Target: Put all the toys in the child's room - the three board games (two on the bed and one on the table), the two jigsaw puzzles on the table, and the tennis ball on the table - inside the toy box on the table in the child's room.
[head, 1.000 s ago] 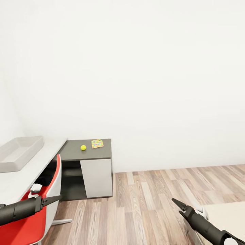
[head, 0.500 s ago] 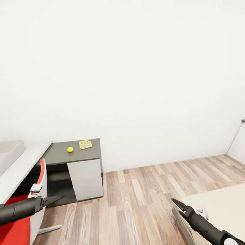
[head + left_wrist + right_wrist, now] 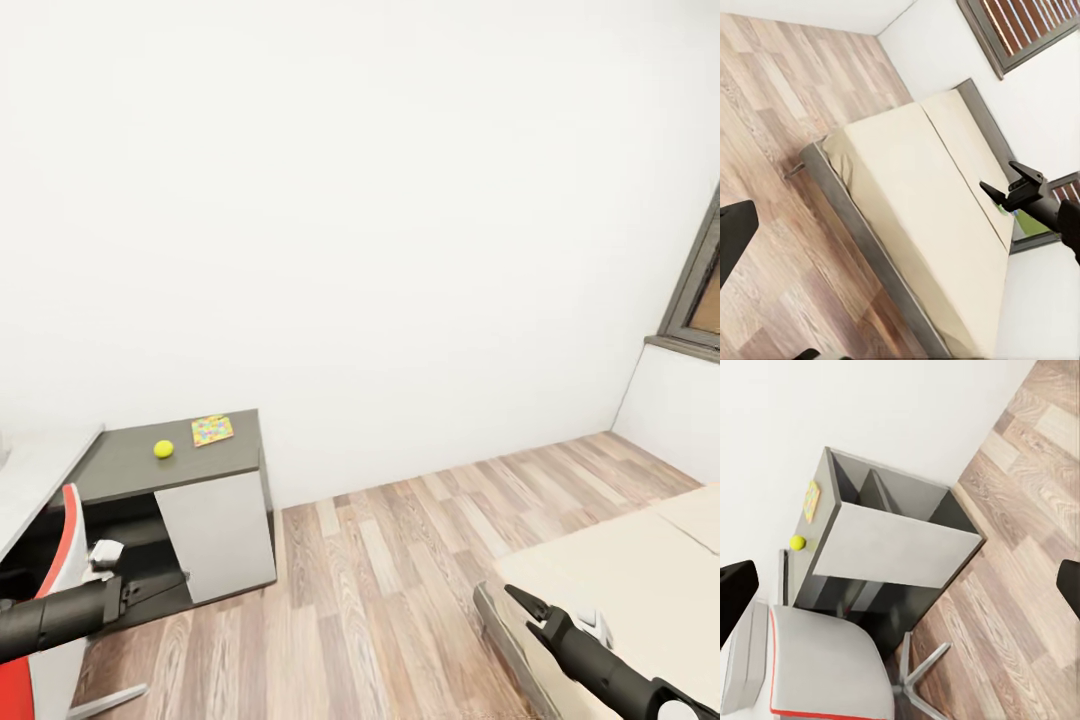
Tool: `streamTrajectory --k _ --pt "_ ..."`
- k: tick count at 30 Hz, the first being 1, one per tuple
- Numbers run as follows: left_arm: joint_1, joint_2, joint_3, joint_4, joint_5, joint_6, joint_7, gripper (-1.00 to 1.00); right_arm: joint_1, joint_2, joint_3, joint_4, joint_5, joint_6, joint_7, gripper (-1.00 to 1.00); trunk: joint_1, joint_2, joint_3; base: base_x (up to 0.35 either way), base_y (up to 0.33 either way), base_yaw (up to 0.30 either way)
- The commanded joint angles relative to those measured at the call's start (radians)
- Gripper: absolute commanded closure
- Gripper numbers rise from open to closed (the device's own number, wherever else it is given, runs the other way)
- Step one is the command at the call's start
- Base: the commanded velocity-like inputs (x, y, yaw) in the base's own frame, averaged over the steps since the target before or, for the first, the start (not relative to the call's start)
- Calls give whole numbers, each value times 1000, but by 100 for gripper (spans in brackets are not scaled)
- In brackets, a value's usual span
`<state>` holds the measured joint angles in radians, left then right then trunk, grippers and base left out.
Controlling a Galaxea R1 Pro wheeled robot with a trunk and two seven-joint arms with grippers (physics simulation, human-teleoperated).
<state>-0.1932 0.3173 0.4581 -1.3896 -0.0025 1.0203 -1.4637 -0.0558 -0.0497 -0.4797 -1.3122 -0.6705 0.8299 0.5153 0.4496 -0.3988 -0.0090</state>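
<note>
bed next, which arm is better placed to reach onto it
Probably the right. The right hand hangs at the corner of the bed, whose mattress lies on the robot's right. The left hand is by the cabinet and red chair, across the floor from it.

The small plain yellow-green tennis ball [image 3: 163,449] and the thin flat jigsaw puzzle board [image 3: 212,430], patterned in yellow, pink, blue and green pieces, lie on the dark-grey cabinet top [image 3: 120,465], whose door [image 3: 218,535] is light grey. The wood-plank floor [image 3: 400,560] is streaked brown and pale tan. The mattress [image 3: 922,217] is plain beige on a grey frame [image 3: 862,240]. The chair [image 3: 825,667] is light grey with a red edge. Both arms are black.
</note>
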Motion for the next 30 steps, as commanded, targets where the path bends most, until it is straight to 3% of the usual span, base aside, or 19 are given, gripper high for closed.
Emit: streamTrajectory --k 1,30 --pt "0 0 1 0 0 11 -4 -100 -1 0 -2 0 0 6 3 -100 0 -1 -2 0 0 -247" --pt "0 -3 1 0 -1 9 -2 -100 -1 1 -1 1 0 6 1 -100 0 -1 -24 0 0 -247"
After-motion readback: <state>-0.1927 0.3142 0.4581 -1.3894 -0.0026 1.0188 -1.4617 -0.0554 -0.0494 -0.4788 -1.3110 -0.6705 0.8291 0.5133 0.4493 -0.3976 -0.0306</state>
